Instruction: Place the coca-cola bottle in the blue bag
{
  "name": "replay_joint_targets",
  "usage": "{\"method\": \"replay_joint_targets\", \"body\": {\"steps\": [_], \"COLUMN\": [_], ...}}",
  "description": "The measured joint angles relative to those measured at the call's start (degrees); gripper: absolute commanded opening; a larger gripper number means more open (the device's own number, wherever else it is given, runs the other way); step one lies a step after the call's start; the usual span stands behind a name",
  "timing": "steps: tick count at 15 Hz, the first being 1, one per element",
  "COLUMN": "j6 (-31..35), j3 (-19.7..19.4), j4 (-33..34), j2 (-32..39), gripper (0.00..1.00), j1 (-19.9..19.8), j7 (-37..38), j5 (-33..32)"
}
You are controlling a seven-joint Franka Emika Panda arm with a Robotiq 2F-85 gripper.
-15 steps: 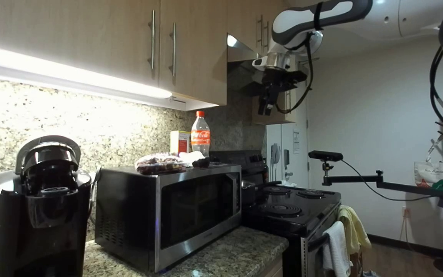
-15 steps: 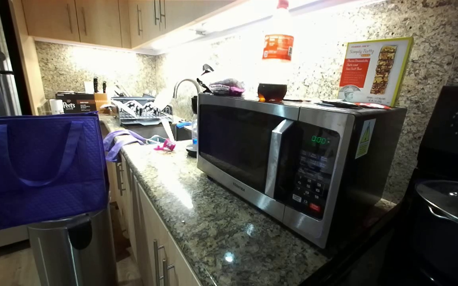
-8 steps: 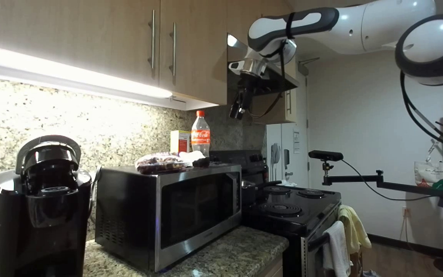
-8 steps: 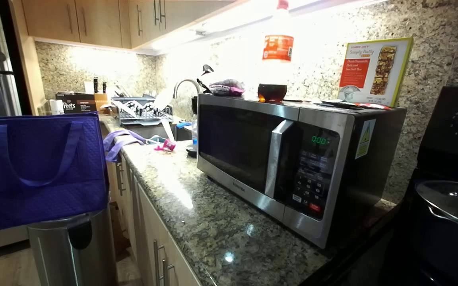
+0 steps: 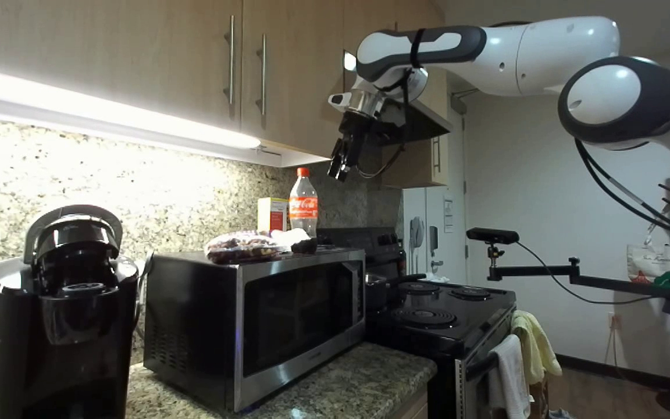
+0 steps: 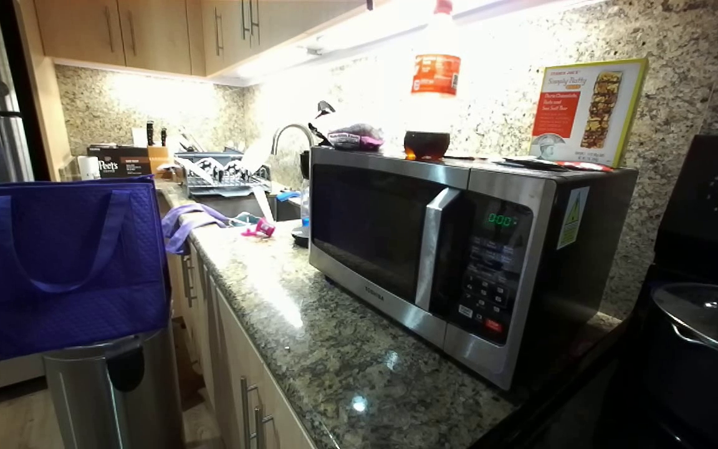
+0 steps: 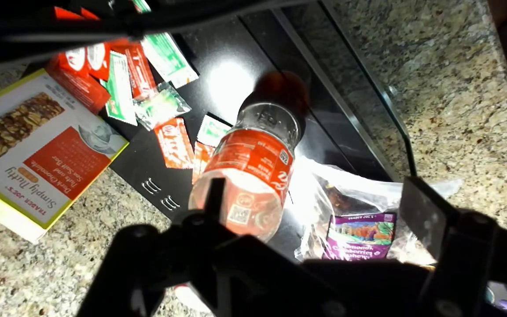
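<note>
The coca-cola bottle (image 5: 303,206) has a red cap, a red label and dark liquid at the bottom. It stands upright on the microwave; it also shows in an exterior view (image 6: 436,75) and in the wrist view (image 7: 253,154). My gripper (image 5: 338,169) is open and empty, above the microwave and apart from the bottle, a little above cap height and to its right in that exterior view. In the wrist view my gripper (image 7: 313,198) has wide-set fingers, with the left finger overlapping the bottle. The blue bag (image 6: 78,268) sits on a metal trash can; its inside is hidden.
The microwave (image 5: 300,314) stands on the granite counter. On it are a snack-bar box (image 6: 586,115), a bag of snacks (image 5: 242,245) and several red and green packets (image 7: 174,143). Upper cabinets (image 5: 294,75) hang close above. A coffee maker (image 5: 61,314) stands nearby.
The arm has swung left and slightly down in an exterior view, bringing my gripper closer to the bottle. A small dark tip now shows at the top edge of an exterior view. Bottle and bag have not moved.
</note>
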Motion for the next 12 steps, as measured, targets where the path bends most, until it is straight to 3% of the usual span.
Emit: {"method": "replay_joint_targets", "body": {"steps": [8,12], "j6": [0.52,4.8], "j3": [0.23,1.61], "j4": [0.18,2.21], "j2": [0.34,2.86], "gripper": [1.0,1.0], "j1": [0.72,2.56], "j7": [1.15,5.93], "j5": [0.07,2.3]}}
